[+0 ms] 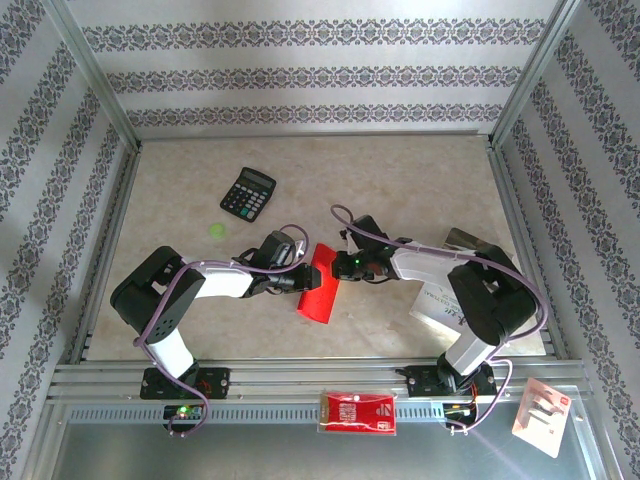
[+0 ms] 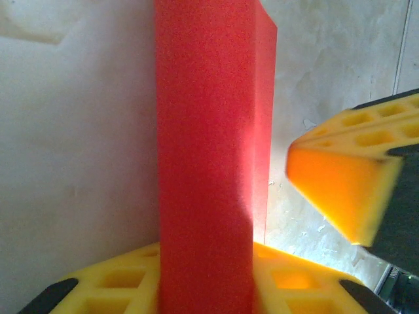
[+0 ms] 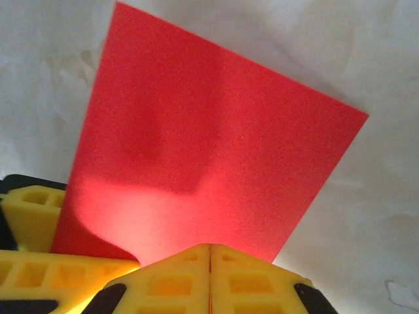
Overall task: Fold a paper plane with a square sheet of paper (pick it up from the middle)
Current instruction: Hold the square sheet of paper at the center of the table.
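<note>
The square sheet of paper (image 1: pixel 318 285) is bright red and looks like a narrow folded oblong, raised at a tilt between the two arms mid-table. My left gripper (image 1: pixel 293 280) meets its left edge. In the left wrist view a red band of the sheet (image 2: pixel 203 131) fills the gap between my left gripper's (image 2: pixel 206 265) yellow fingers, which hold it. My right gripper (image 1: pixel 341 266) meets the right edge. Its fingers (image 3: pixel 209 252) are pressed together on the sheet's near edge (image 3: pixel 209 144). A right finger (image 2: pixel 340 190) shows beside the band.
A black calculator (image 1: pixel 248 193) and a small green dot (image 1: pixel 216 229) lie at the back left. A white printed booklet (image 1: pixel 440 305) lies under the right arm. A red-and-white packet (image 1: pixel 358 411) sits on the front rail, another (image 1: pixel 541 412) at the right corner.
</note>
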### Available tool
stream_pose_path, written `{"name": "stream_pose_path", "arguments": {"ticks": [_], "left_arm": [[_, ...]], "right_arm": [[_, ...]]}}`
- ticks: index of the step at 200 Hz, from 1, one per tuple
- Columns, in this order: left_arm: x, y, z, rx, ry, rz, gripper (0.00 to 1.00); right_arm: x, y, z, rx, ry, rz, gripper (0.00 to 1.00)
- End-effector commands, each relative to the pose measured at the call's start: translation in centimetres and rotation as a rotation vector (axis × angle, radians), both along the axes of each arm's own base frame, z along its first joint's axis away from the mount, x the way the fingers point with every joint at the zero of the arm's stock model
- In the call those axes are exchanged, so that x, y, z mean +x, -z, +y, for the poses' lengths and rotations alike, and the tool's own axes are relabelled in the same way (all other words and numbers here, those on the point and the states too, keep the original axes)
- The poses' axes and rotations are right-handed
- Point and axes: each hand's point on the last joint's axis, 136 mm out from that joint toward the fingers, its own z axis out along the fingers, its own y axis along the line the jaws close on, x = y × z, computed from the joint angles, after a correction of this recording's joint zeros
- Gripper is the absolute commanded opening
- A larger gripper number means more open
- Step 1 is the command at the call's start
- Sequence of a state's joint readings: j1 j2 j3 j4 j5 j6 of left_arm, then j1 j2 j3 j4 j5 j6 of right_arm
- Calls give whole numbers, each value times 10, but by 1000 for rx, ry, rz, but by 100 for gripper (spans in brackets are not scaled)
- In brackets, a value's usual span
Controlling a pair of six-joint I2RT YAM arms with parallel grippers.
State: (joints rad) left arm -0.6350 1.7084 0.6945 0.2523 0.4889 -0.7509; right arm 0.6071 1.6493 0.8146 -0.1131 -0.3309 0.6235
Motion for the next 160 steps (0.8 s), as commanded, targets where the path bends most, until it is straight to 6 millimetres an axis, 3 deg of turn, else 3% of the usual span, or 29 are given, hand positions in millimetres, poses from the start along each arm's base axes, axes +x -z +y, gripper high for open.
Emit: {"name": "stream_pose_path", "arguments": {"ticks": [1,63,160], "left_arm": [[-9,45,36,200,-52,56,30],[-9,45,37,203,-53,54,30],[-8,44,41,225,-62,46,31]], "right_arm": [[5,-2,10,17,-8,-13,7],[1,16,7,-11,-5,18,5],[-20,50,-18,-109,24,76,1]]}}
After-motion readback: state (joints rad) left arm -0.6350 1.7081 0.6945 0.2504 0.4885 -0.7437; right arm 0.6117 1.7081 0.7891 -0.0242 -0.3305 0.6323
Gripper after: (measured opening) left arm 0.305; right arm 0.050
